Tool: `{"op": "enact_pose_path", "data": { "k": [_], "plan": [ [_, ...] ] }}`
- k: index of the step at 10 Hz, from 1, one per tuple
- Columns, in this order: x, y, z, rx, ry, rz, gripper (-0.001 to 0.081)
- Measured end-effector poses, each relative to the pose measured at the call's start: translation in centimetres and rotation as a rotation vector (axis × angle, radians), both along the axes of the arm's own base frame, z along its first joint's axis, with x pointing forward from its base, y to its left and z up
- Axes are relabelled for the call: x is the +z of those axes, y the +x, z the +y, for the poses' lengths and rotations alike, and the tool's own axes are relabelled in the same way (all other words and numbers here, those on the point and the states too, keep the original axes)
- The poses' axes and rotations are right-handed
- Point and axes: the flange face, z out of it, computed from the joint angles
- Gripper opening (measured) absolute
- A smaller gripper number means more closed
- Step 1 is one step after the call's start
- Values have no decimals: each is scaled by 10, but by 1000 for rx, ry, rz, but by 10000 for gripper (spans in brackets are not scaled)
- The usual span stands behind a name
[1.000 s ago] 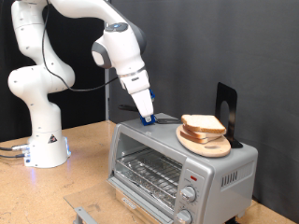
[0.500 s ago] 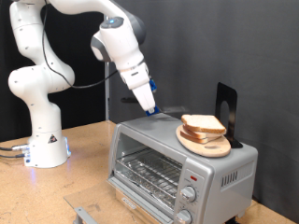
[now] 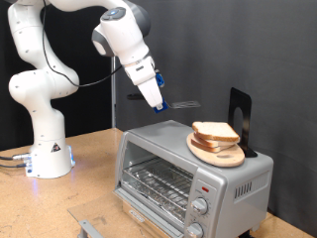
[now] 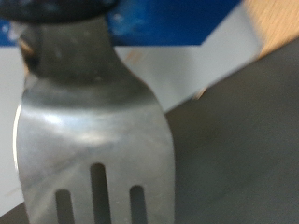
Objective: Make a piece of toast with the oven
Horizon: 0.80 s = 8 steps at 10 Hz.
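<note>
Exterior view: claw (image 3: 158, 105) grips spatula (image 3: 181, 105) near piece of toast (image 3: 215, 132).

I see the wooden desk (image 3: 94, 169) well below the claw (image 3: 159, 104); the oven (image 3: 188, 178) sits on it, under the claw.

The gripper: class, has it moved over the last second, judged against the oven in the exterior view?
Yes. The gripper, holding a spatula, has risen from the oven top, towards the exterior view's top.
</note>
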Motion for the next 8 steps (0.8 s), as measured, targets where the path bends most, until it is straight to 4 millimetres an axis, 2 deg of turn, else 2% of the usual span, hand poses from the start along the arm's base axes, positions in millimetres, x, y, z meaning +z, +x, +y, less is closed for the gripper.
{"op": "enact_pose_path", "data": {
  "k": [2, 4, 8],
  "plan": [
    [6, -4, -13, -158, 74, -77, 439],
    [12, -13, -35, -225, 89, -83, 439],
    [19, -32, -101, -244, -6, 116, 439]
  ]
}}
